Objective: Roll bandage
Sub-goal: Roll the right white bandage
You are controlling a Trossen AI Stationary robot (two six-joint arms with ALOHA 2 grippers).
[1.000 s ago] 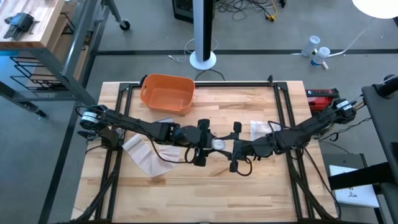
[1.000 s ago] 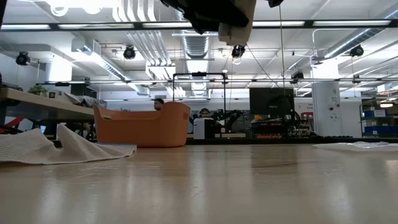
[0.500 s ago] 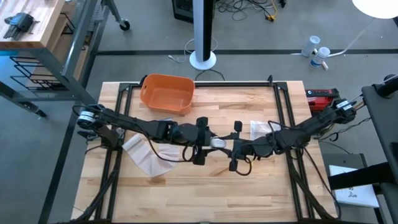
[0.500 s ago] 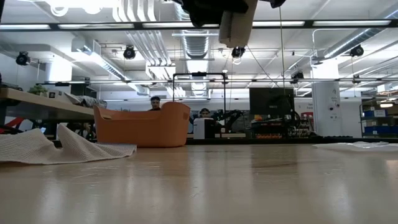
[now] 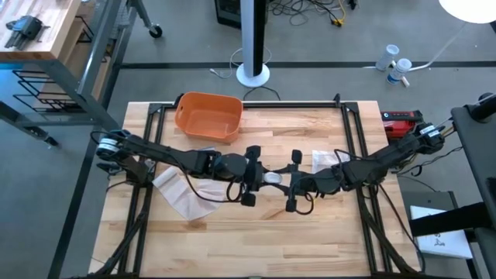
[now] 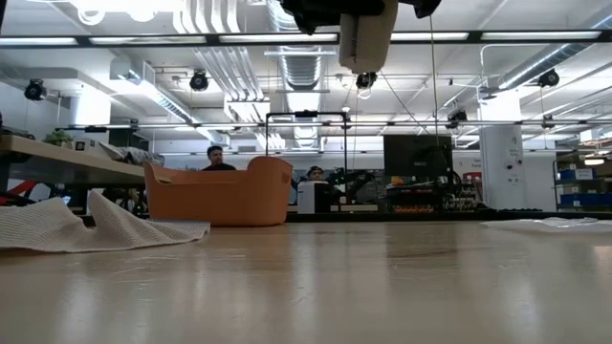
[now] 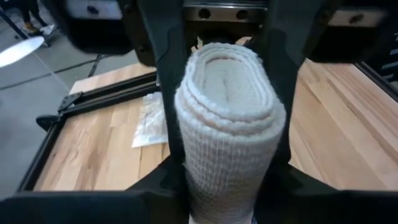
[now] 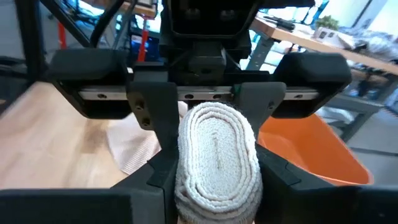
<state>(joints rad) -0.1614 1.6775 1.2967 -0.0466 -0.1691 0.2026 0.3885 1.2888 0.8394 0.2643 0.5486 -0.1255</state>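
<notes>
Now I see both grippers, left (image 5: 259, 179) and right (image 5: 288, 186), clamping one woven gauze roll (image 7: 229, 118), oval-ended, held above the table (image 5: 325, 232) near the orange plastic bin (image 5: 208, 116). No readable labels.

The wooden desk (image 5: 232, 232) carries an orange basin (image 5: 208, 116); unrolled gauze (image 5: 180, 190) lies near it, a packet (image 5: 322, 161) well apart.

- Bright, even light falls on the table (image 5: 256, 225); shadows there are soft and faint.
- Ceiling light strips (image 6: 239, 38) glare in the low view.
- The near tabletop blurs at low view's bottom edge.
- Wrist-view backgrounds are soft.
</notes>
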